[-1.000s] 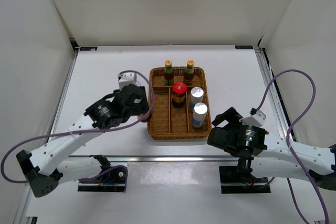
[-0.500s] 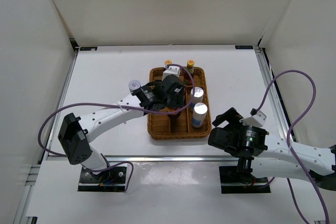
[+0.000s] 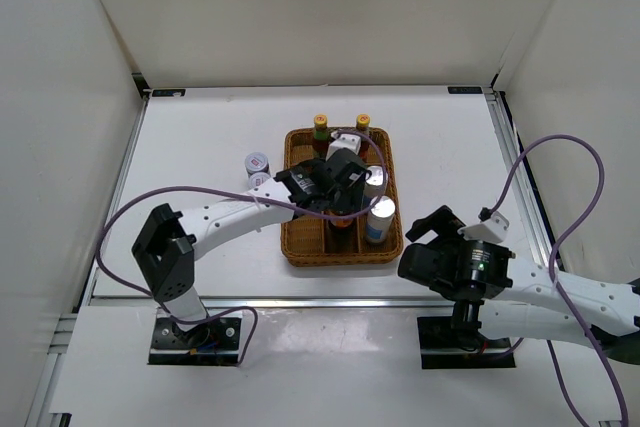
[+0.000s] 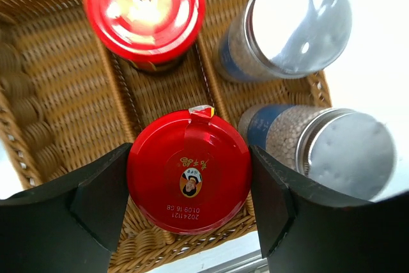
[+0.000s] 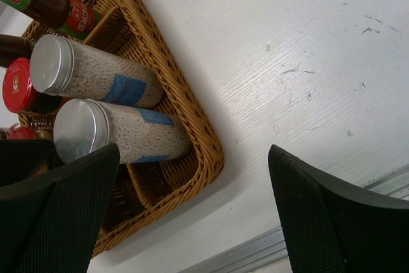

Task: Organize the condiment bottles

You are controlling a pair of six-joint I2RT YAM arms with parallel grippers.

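From above, the left gripper [image 3: 343, 190] is over the middle of the wicker tray [image 3: 298, 245]. Two grey-lidded jars [image 3: 257, 162] stand on the table [image 3: 200, 127] just left of it.

In the left wrist view, its fingers [image 4: 96, 196] squeeze a red-lidded jar [image 4: 188, 180] in the middle slot. Another red-lidded jar [image 4: 146, 7] stands behind it, and two silver-capped bottles [image 4: 300, 20] stand in the right slot.

In the right wrist view, the right gripper [image 5: 193, 158] is wide open and holds nothing, beside the tray.

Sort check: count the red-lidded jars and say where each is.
2. One red-lidded jar stands in the wicker tray's middle compartment; the other is gripped by the left gripper in that same compartment, nearer the robot. None seems hidden.
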